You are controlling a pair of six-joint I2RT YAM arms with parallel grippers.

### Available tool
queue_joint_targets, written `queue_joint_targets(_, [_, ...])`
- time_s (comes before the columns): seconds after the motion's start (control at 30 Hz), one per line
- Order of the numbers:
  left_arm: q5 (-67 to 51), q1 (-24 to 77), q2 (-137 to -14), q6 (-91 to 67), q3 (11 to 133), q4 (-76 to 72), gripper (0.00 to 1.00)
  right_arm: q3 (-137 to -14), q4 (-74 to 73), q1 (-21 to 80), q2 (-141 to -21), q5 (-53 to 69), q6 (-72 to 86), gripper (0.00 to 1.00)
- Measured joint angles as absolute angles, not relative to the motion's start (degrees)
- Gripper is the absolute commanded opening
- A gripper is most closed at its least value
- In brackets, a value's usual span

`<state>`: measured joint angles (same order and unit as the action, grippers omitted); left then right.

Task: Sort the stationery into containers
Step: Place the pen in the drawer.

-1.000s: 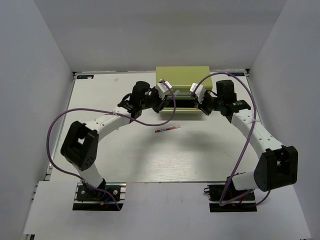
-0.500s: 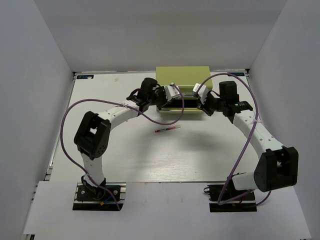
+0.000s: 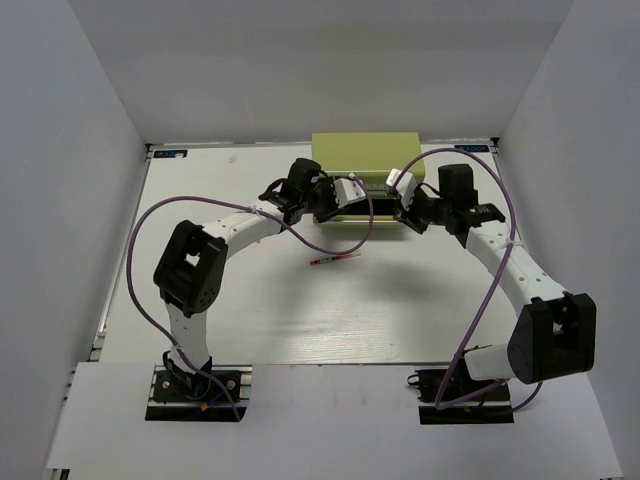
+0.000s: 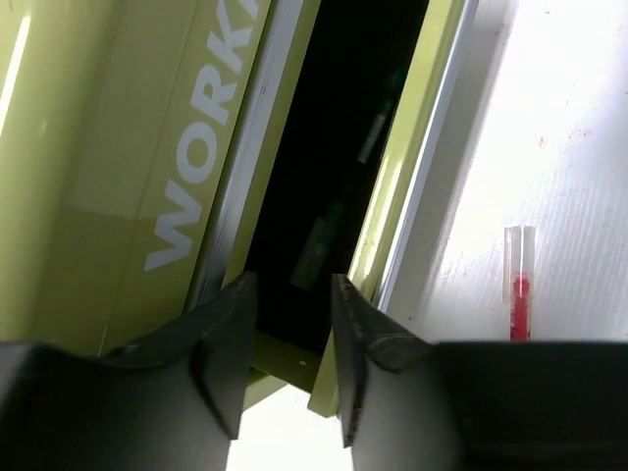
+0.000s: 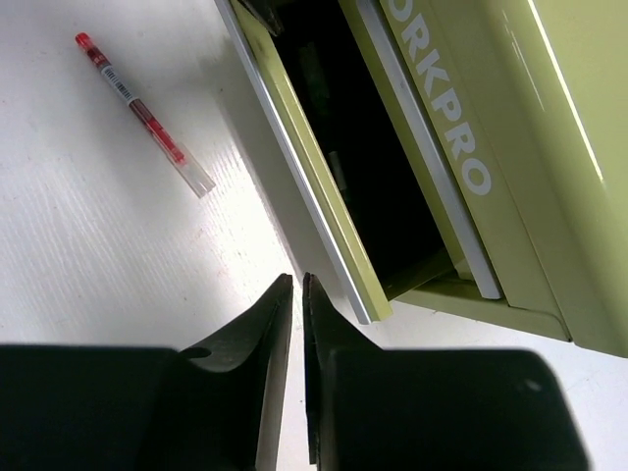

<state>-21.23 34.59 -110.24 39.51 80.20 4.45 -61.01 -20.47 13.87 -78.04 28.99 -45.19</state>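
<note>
Top external view has my two arms reaching to the far side of the white table (image 3: pixel 250 310), both wrists up against the front of the olive-green metal tool chest (image 3: pixel 365 158) with the pale lettering. One front drawer (image 5: pixel 306 182) is pulled out. From the left wrist I can just make out a couple of pen shapes lying in the dark inside it, but not which ones.

My left gripper (image 4: pixel 291 294) hangs over the drawer's left end with its fingers a little apart and nothing between them. My right gripper (image 5: pixel 295 287) sits at the drawer's right corner, fingers pinched nearly together and also empty.

The only piece I can see left out is the thin red pen with the clear cap (image 3: pixel 335 259). It lies flat on the table, near side of the chest and a bit left of centre, with nothing touching it.

My guess on handling:
- It's light and stiff, so weight is no issue.
- The barrel looks like smooth round plastic, so it'll probably roll or squirt out if I pinch off-centre.
- I'd grab it mid-barrel, fingers across its length, and stay off the cap in case it pops off.
- It's lying flat, so my fingertips need to get right down to the table surface before closing.

The left arm looks closer to it.
</note>
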Motion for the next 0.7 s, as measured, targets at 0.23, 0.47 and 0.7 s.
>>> queue_joint_targets(0.23, [-20.53,35.59,-110.15,39.35,80.20,2.68,0.55,-61.01,-22.33,13.89,-78.04,31.94,-47.99,0.35])
queue_joint_targets(0.47, [-17.65,36.36,-105.06,29.87,79.31,3.40,0.95,-57.01,-30.81,14.13,-78.04,41.50,-63.99,0.55])
queue_joint_targets(0.7, [-8.73,35.09,-85.69,5.69,69.12,6.85,1.00,-58.02,-35.40,17.02,-85.52,44.97,-73.36,0.74])
